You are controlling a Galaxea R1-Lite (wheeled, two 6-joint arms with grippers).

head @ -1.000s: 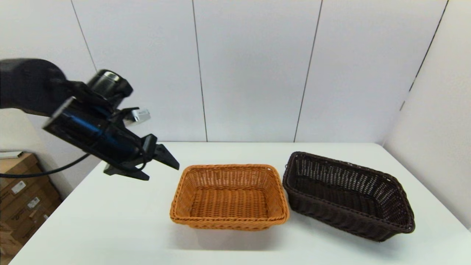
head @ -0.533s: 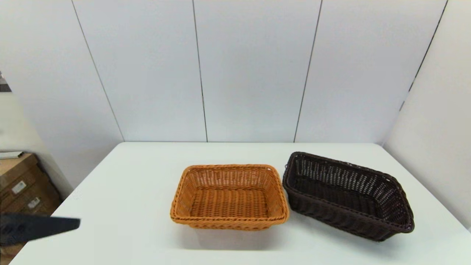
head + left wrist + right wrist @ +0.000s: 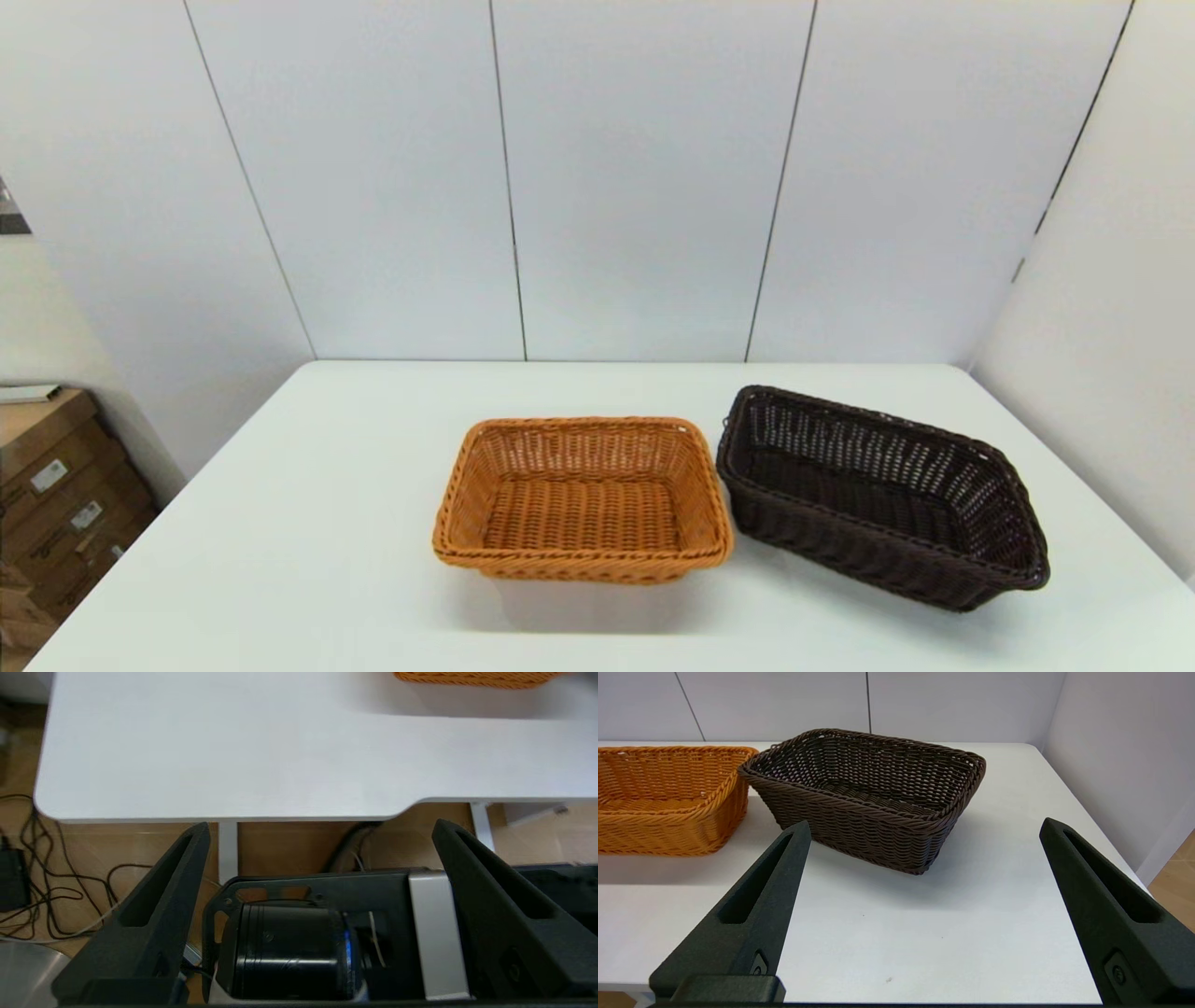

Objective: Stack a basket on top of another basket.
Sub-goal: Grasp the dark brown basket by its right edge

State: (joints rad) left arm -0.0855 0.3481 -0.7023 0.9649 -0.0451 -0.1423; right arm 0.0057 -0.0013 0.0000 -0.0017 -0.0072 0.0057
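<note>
The dark brown basket (image 3: 882,495) (image 3: 866,795) lies on the white table (image 3: 280,523) at the right, turned at an angle. The orange-tan basket (image 3: 581,499) (image 3: 663,798) sits just left of it, near the table's middle; their near corners almost touch. Neither arm shows in the head view. My right gripper (image 3: 924,828) is open, low by the table's near edge, facing the dark basket from a short way off. My left gripper (image 3: 320,828) is open too, held above table height just off the near edge, with a sliver of the orange-tan basket (image 3: 476,677) far beyond it.
White wall panels (image 3: 644,177) close off the table's back and right side. Cardboard boxes (image 3: 56,485) stand on the floor at the left. Under the table's near edge I see cables (image 3: 42,858) and part of the robot's body (image 3: 289,947).
The left arm, raised over the table's left side a second ago, drew back and left the head view. The baskets have not moved.
</note>
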